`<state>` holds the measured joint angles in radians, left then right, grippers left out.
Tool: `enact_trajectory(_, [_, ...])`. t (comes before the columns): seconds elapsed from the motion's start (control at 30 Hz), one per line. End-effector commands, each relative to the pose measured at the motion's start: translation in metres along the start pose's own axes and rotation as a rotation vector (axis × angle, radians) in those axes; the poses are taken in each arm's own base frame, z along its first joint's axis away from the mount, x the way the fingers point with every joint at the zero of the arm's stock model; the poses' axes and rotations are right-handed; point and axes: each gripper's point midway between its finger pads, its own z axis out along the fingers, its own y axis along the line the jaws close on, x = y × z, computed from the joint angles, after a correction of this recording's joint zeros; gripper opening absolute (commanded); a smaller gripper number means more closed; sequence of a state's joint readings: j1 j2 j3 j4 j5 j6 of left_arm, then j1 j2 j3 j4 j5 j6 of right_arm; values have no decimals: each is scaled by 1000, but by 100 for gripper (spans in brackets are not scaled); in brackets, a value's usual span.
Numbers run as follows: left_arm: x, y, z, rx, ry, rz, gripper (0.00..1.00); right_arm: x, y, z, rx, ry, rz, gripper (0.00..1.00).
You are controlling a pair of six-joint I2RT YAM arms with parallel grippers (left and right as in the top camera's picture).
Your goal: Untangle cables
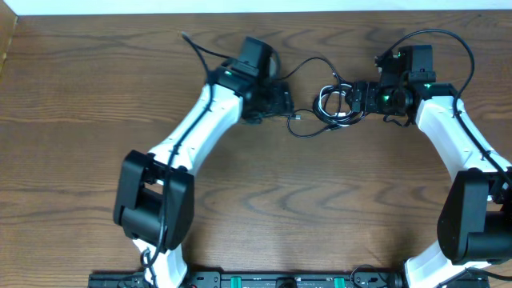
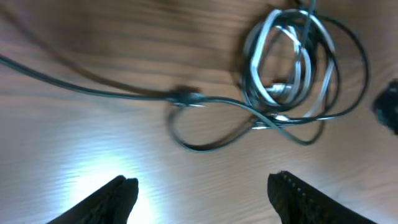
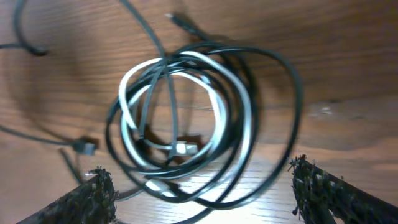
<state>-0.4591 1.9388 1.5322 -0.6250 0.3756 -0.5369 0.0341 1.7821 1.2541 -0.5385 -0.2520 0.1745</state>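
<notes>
The cables [image 1: 330, 106] lie as a small coil of black and white loops on the wooden table between my two grippers. My left gripper [image 1: 288, 104] is just left of the coil. In the left wrist view it [image 2: 202, 190] is open with only bare wood between its fingers, and the coil [image 2: 292, 68] lies ahead with a black plug [image 2: 186, 98] on a loose strand. My right gripper [image 1: 357, 99] is at the coil's right side. In the right wrist view it [image 3: 202, 183] is open, the near loops of the coil [image 3: 186, 124] lying between its fingers, untouched. A white plug [image 3: 183, 148] sits inside.
A loose black strand [image 1: 316, 60] arcs from the coil back toward the left arm. Another thin black cord [image 1: 196, 46] trails up and left behind that arm. The table's back edge [image 1: 256, 14] is close behind both grippers.
</notes>
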Motion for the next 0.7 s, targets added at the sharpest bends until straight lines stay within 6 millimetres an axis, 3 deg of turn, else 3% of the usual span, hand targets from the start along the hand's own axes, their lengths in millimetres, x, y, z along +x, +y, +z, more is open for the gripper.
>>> enact_trajectory(0.0, [27,-9,39,6,84,-131,75,1,-18,-5,112,-12,16,89])
enact_trajectory(0.23, [26,-62,79,137,9,-37,81,2,-21,-5,117,-7,18,91])
enact_trajectory(0.3, [24,-63,83,121,-17,-48,79,2,-21,-5,118,-5,18,91])
enact_trajectory(0.33, [26,-57,85,73,-36,-44,38,2,-21,-5,118,-5,18,91])
enact_trajectory(0.37, [27,-54,85,54,-36,-38,19,2,-21,-5,118,-5,18,91])
enact_trajectory(0.4, [29,-52,85,47,-30,-19,7,2,-21,-5,118,-5,17,91])
enact_trajectory(0.53, [20,-40,69,17,-28,80,7,3,-15,-4,79,4,-24,91])
enact_trajectory(0.67, [-2,-22,7,-15,-38,104,7,3,-8,-4,41,5,-42,91])
